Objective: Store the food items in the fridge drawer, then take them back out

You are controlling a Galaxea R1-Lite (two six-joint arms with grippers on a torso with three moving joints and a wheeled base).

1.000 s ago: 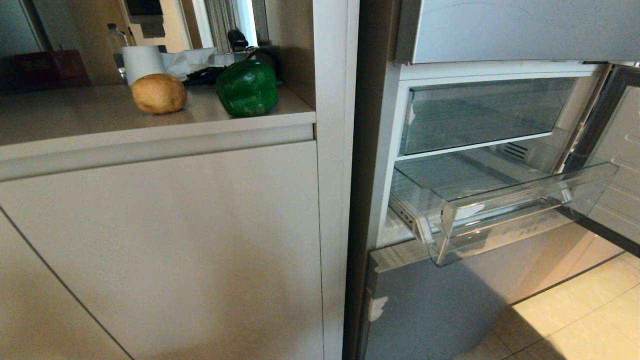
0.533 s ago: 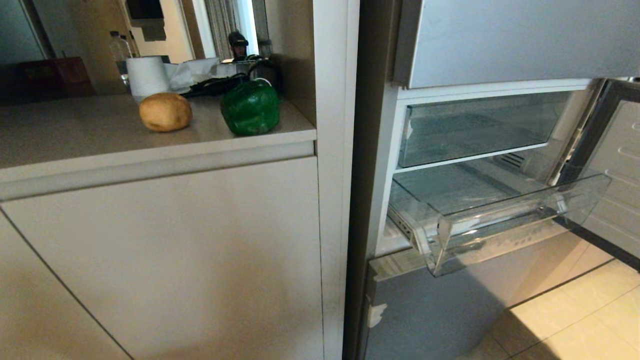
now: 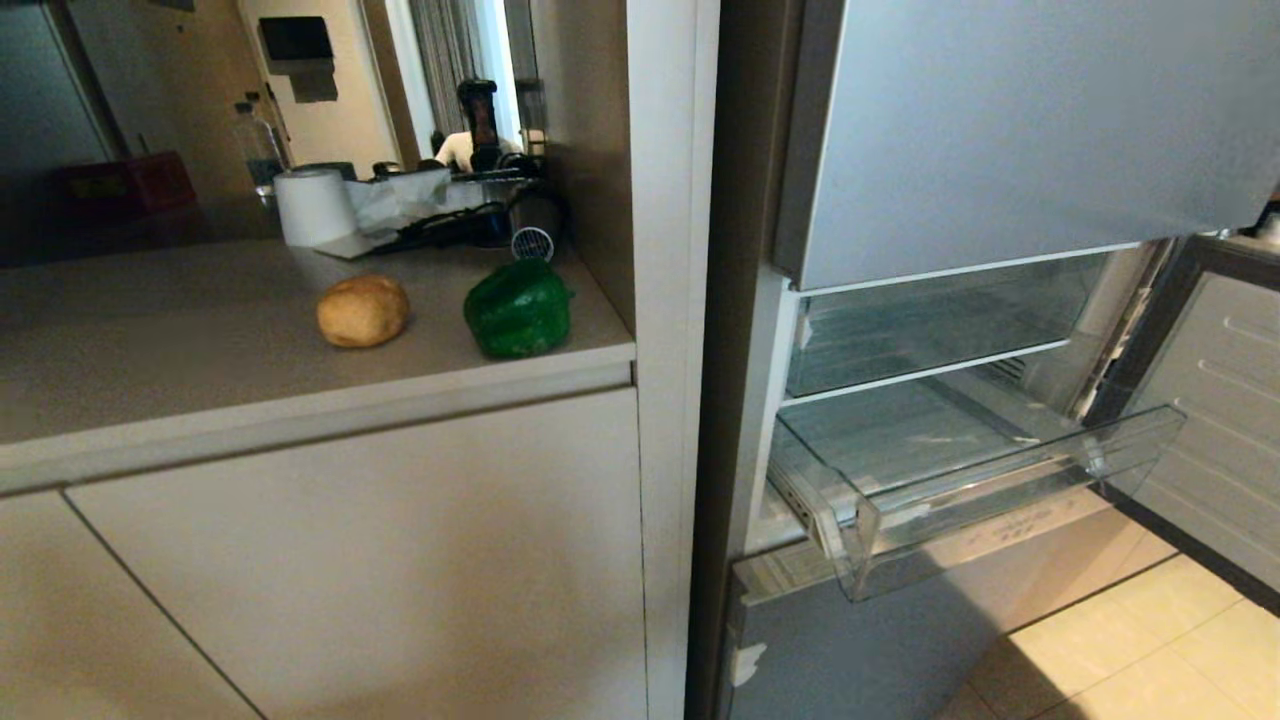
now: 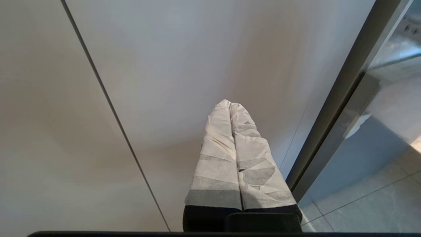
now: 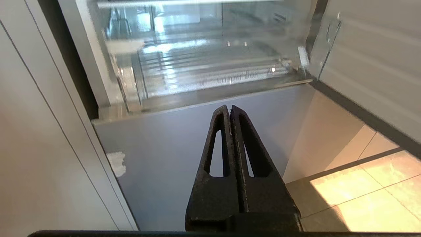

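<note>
Two food items lie on the counter (image 3: 180,350) at the left: a tan-brown potato-like lump (image 3: 362,311) and, to its right near the counter's edge, a green bell pepper (image 3: 518,309). The fridge drawer's blue-grey front (image 3: 860,650), with a white tape scrap at its edge, stands shut. Neither arm shows in the head view. My right gripper (image 5: 229,108) is shut and empty, pointing at that blue-grey front (image 5: 171,158). My left gripper (image 4: 230,103), its fingers wrapped in white, is shut and empty before the pale cabinet door (image 4: 184,59).
Above the blue-grey front a clear plastic bin (image 3: 990,500) sticks out of an open fridge compartment. That compartment's door (image 3: 1215,400) stands open at the right. A paper roll (image 3: 313,207) and clutter sit at the counter's back. Tiled floor (image 3: 1150,650) lies lower right.
The whole head view has shifted downward as the camera rose, and I see the counter more from above. The food items and the bin have not moved.
</note>
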